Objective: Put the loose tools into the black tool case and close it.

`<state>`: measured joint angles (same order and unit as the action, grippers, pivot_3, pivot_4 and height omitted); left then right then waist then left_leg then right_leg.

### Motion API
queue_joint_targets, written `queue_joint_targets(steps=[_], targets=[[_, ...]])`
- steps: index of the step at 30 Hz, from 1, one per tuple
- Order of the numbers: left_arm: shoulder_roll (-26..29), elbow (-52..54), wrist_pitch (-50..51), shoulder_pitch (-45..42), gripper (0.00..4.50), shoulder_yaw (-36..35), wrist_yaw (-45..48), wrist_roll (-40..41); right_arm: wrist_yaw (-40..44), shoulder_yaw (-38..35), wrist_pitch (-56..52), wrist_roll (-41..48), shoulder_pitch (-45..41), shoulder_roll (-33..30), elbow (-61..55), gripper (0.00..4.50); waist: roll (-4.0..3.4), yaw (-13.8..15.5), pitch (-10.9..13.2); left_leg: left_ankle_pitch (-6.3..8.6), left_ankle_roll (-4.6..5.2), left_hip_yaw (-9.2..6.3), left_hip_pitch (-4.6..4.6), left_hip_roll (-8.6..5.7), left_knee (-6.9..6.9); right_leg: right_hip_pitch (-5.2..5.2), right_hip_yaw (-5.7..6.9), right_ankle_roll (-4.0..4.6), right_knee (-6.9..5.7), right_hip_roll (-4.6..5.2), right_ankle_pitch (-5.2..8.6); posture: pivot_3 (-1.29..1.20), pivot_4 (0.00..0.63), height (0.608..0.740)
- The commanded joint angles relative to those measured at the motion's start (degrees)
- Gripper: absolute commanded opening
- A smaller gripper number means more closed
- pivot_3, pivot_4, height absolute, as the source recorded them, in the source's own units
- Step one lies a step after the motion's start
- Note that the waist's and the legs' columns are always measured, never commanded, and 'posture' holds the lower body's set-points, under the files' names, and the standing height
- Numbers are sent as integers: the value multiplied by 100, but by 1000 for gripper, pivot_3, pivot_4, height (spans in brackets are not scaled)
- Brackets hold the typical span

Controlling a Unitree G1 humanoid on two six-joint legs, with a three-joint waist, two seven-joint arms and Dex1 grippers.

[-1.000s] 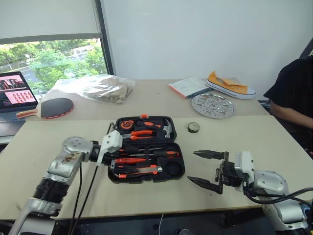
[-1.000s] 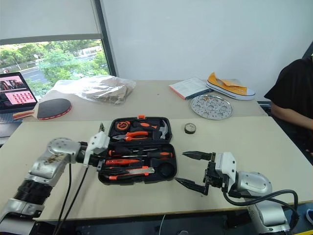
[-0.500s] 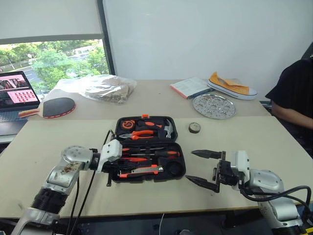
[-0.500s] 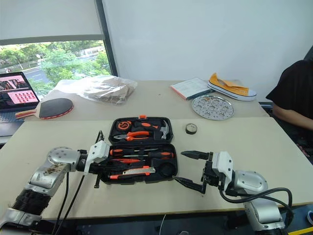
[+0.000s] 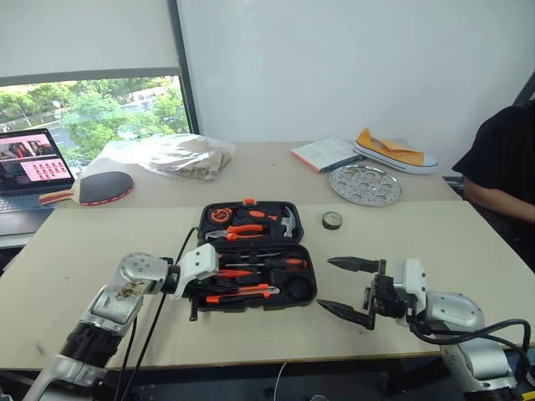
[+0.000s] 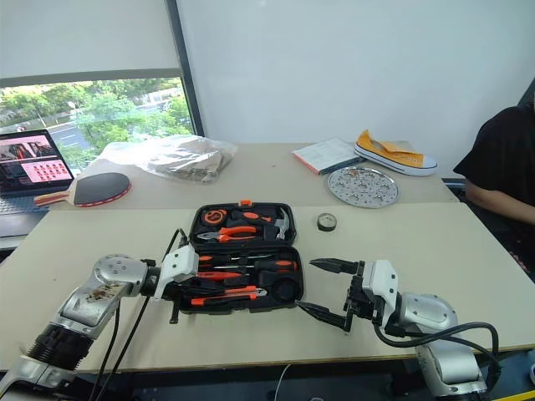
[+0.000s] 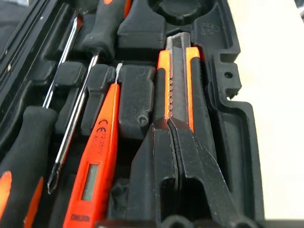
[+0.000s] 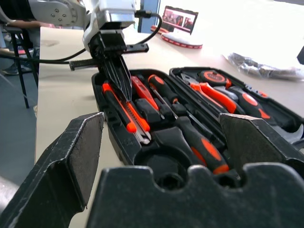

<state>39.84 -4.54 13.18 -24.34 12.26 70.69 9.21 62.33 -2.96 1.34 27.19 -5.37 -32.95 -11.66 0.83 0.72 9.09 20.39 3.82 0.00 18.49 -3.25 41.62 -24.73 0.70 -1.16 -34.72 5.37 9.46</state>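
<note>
The black tool case [image 5: 303,251] lies open in the middle of the near table. In its near half sit two black-and-orange screwdrivers [image 5: 280,261], a thin orange screwdriver [image 7: 97,156] and the orange-and-black utility knife [image 7: 178,80]. My left gripper [image 7: 172,124] is shut, holding nothing, with its tips resting on the knife's near end at the case's left side. A small dark tape roll [image 5: 332,220] lies on the table just right of the lid. To the right of the case my right gripper [image 5: 326,284] hangs open and empty, pointing at the case.
The lid half holds a round tape measure [image 5: 219,215], pliers [image 5: 242,228] and a hammer [image 5: 287,221]. The far table carries a laptop [image 5: 29,163], a paddle [image 5: 100,188], a plastic bag [image 5: 171,154], a booklet [image 5: 326,153], a metal plate [image 5: 364,184] and a shoe [image 5: 397,150]. A person [image 5: 501,167] sits at the right.
My left gripper has shut and sunk onto the utility knife in the case. The right gripper has stayed put. The view has shifted a little.
</note>
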Motion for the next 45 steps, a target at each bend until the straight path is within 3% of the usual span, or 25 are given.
queue_joint_targets(steps=[1, 4, 9, 14, 20, 22, 26, 31, 35, 43, 45], targets=[[-159, -170, -98, 332, 41, 237, 19, -61, -68, -170, 140, 40, 43, -33, -210, 4500, -12, -6, -7, 1, 0, -1, -18, 3, -3, 19, -2, -6, 3, 1, 4, 0, 150, 740], [-229, -215, -654, 404, 41, -329, 24, 309, -216, -481, 134, 69, 240, -139, -277, 4500, -23, -1, -14, 0, -1, -3, -32, 5, -22, 32, -2, -11, 20, 4, 8, 0, 150, 740], [-153, -113, -878, 619, 41, -1213, 325, 1228, -402, -1315, 78, 310, 944, -283, -261, 4500, -22, -7, -14, -32, -59, -2, 27, 1, -39, -45, -3, -3, 15, 1, 4, 0, 150, 740], [205, 171, -686, 1079, 1465, -1984, 272, 1663, -405, -1969, 265, 259, 1814, -318, -35, 4500, -22, -21, -14, -33, -62, 3, 100, -5, -53, -137, -1, -1, 13, 0, 4, 0, 150, 740], [607, 256, -579, 1950, 3755, -2844, 546, 2191, -984, -2140, 190, -1, 2013, -152, 201, 4500, -23, -68, -14, -32, -60, 10, 98, -2, -73, -132, -2, -1, 56, 2, 4, 0, 150, 740], [614, 239, -432, 2011, 4416, -3078, 521, 2438, -1337, -1995, 265, -415, 1609, -220, 315, 4500, -22, -76, -13, -31, -58, 12, 98, -3, -72, -130, -2, 0, 56, 5, 3, 0, 150, 740], [652, 205, -198, 1998, 4416, -3258, 489, 2608, -2020, -1114, -889, -1249, -240, -585, 733, 4500, -19, -150, -10, -31, -56, 21, 82, -3, -65, -111, -8, 8, 59, 3, -24, 0, 150, 740], [459, 290, -306, 1824, 4416, -3140, 330, 2521, -1462, 218, -2002, -1744, -2549, -638, 2070, 4500, -8, -177, 0, -51, -52, 20, 74, 13, -71, -104, -4, 41, 56, -19, -45, 0, 150, 740], [291, 369, -366, 1676, 4416, -2988, 143, 2422, -1275, 1062, -2334, -2303, -4088, -256, 3511, 4500, -6, -136, 0, -80, -101, 7, 97, 17, -78, -129, 8, 54, 51, -22, -52, 0, 150, 740], [138, 551, -391, 1586, 4416, -2874, -102, 2407, -1288, 1799, -1852, -3172, -5666, 407, 6167, 4500, -7, -179, 0, -75, -91, -1, 187, -10, -77, -208, 45, 35, 57, -5, -64, 0, 150, 740], [133, 562, -396, 1599, 4500, -2878, -117, 2398, -1321, 1826, -1672, -3291, -5875, 503, 6630, 4088, -7, -220, 0, -75, -91, -1, 188, -14, -87, -212, 84, 35, 65, 3, -64, 0, 150, 740]])
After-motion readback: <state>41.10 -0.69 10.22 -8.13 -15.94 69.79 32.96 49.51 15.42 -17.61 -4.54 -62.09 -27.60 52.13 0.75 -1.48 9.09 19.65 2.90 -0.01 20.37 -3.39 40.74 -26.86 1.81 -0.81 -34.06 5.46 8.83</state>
